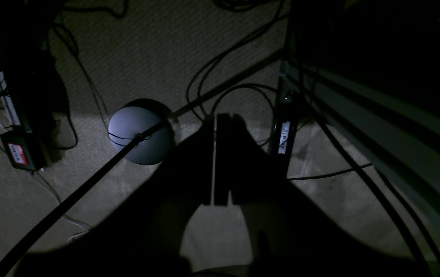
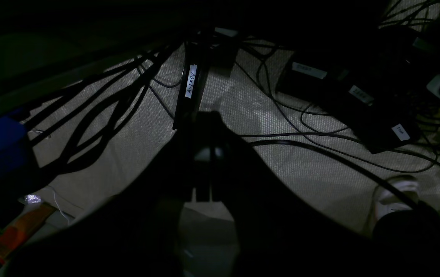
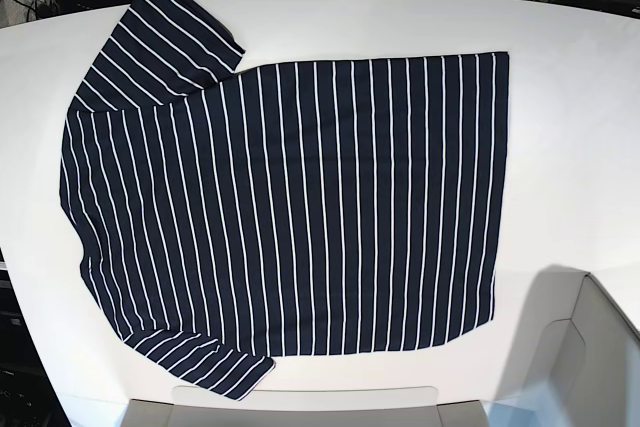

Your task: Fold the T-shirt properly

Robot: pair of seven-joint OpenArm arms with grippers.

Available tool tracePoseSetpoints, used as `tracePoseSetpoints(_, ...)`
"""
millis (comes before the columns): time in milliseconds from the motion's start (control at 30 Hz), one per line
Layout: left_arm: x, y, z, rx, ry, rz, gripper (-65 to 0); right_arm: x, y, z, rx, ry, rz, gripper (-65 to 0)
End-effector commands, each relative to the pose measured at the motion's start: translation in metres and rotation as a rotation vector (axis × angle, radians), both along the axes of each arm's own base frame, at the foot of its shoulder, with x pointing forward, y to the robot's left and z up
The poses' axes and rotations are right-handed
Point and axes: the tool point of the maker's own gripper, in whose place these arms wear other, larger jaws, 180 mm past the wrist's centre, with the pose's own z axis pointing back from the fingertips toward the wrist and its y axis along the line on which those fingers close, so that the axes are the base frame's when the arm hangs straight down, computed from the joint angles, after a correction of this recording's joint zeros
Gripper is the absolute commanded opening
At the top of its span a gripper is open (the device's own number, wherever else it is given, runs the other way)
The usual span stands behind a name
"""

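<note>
The T-shirt (image 3: 290,207) is spread flat and unfolded across the white table (image 3: 570,127) in the base view, collar end at that view's left, one sleeve angled to the far edge and the other to the near edge. The left gripper (image 1: 216,159) is seen pressed shut and empty over carpet (image 1: 146,50) strewn with cables (image 1: 220,65). The right gripper (image 2: 207,169) is likewise closed on nothing.

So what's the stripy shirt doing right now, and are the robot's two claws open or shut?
T-shirt: spread flat on the white table, unfolded, both sleeves out, nothing touching it.
Left gripper: shut, empty, hanging over the carpet and cables, away from the shirt.
Right gripper: shut, empty, also over the floor.
</note>
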Motion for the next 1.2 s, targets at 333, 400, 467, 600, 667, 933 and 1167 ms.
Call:
tracePoseSetpoints(333, -0.003, 0.003, 0.001, 0.008, -0.005, 0.005, -62.6, -0.003, -0.001, 0.001, 0.009, 0.002, -0.003, -64.9)
tracePoseSetpoints(400, -0.002, 0.003, 0.001, 0.008, -0.006, 0.005, -62.6, -0.005, -0.001, 0.001, 0.009, 0.004, -0.003, -64.9)
tracePoseSetpoints(467, -0.008, 0.003, 0.001, 0.009, 0.000, 0.005, -62.6, -0.006, -0.001, 0.001, 0.009, 0.006, -0.003, -64.9)
tracePoseSetpoints(600, -0.013, 0.004, 0.001, 0.010, 0.009, 0.005, -62.6, -0.016, 0.000, 0.002, 0.010, 0.021, -0.002, -64.9)
tracePoseSetpoints(667, -0.014, 0.004, 0.001, 0.010, 0.012, 0.005, -62.6, -0.021, 0.000, 0.002, 0.011, 0.029, -0.002, -64.9)
tracePoseSetpoints(933, -0.033, 0.007, 0.010, 0.012, 0.044, 0.009, -62.6, -0.031, 0.001, 0.018, 0.041, -0.022, 0.025, -64.9)
tracePoseSetpoints(1167, -0.034, 0.012, 0.027, 0.024, -0.002, 0.007, -62.6, -0.055, -0.009, 0.036, 0.040, -0.012, 0.067, -64.8)
